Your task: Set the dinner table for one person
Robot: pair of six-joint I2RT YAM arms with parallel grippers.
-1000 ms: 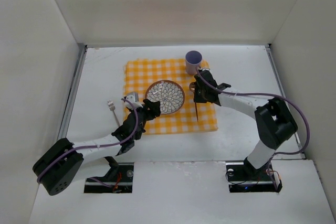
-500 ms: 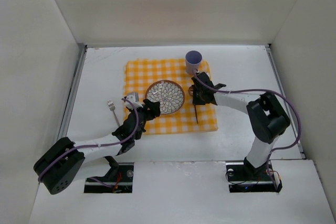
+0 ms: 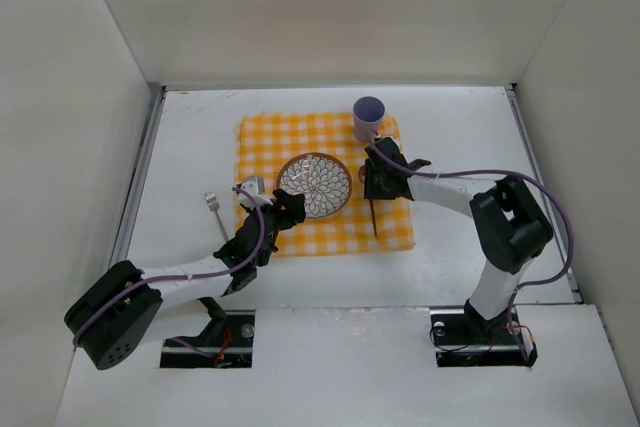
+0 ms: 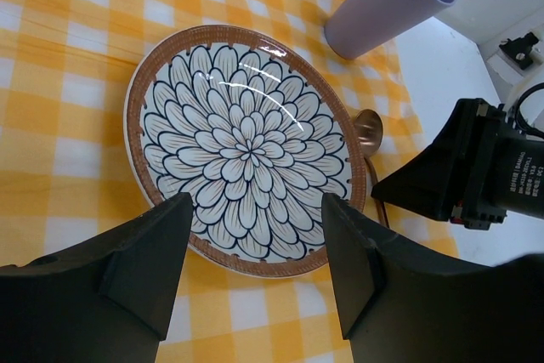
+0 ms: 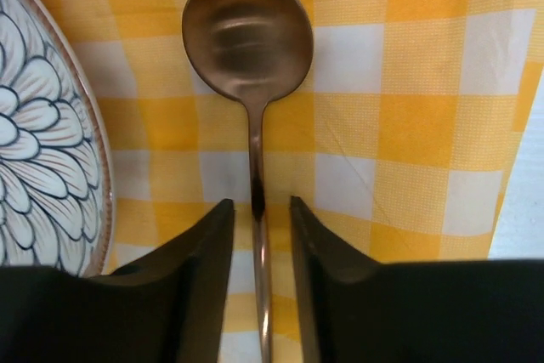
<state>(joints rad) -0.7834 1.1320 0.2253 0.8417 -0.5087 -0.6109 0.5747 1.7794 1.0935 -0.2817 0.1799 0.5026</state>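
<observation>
While the right tool [image 5: 261,210] stands slightly parted astride the spoon [image 5: 247,36] handle without pinching it, the left tool [image 4: 257,206] gapes empty before the plate [image 4: 246,138]. Spoon and plate lie on the checked cloth [image 3: 265,137], spread mid-way across the white tabletop [image 3: 460,137].

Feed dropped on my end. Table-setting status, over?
Left gripper open, empty, above plate rim. Right gripper open, straddling spoon handle on cloth. Fork lies on table, left of cloth. No obstruction seen.
</observation>
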